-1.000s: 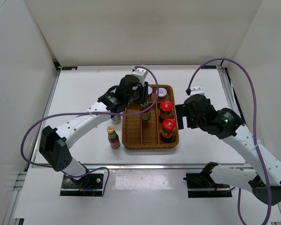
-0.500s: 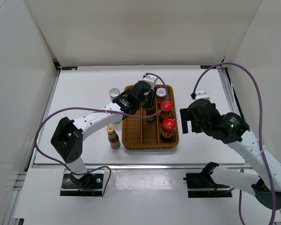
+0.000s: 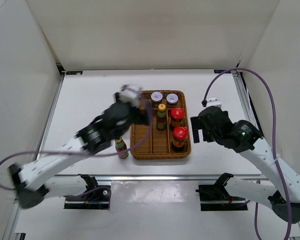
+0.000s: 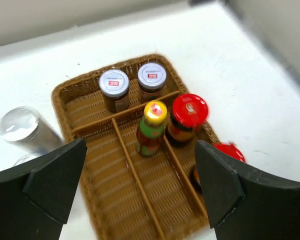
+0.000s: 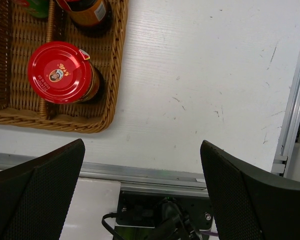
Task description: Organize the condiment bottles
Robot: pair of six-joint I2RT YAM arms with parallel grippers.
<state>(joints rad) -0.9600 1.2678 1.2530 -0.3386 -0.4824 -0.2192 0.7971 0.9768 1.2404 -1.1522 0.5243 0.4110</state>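
From above, the wicker tray (image 3: 155, 156) holds five of the condiment bottles. Two grey-lidded jars (image 3: 156, 96) are at the back, a yellow-capped bottle (image 3: 161, 116) is in the middle lane, and two red-lidded jars (image 3: 177, 117) are on the right. A second yellow-capped bottle (image 3: 121, 148) stands on the table (image 3: 85, 95) just left of the tray. The left gripper (image 3: 131, 94), blurred, is over the tray's back-left corner. The right gripper (image 3: 195, 129) hangs just off its right side.

Left wrist: fingers spread wide, nothing between them — a silver-capped shaker (image 4: 20, 125) stands outside the tray's left wall.

Right wrist: jaws splayed wide too, holding nothing, beside one of the red-lidded jars (image 5: 60, 72).

The loose bottle looks light, rigid and slick, and tall for its base — likely to tip. Gripping its body just below the cap seems safest.
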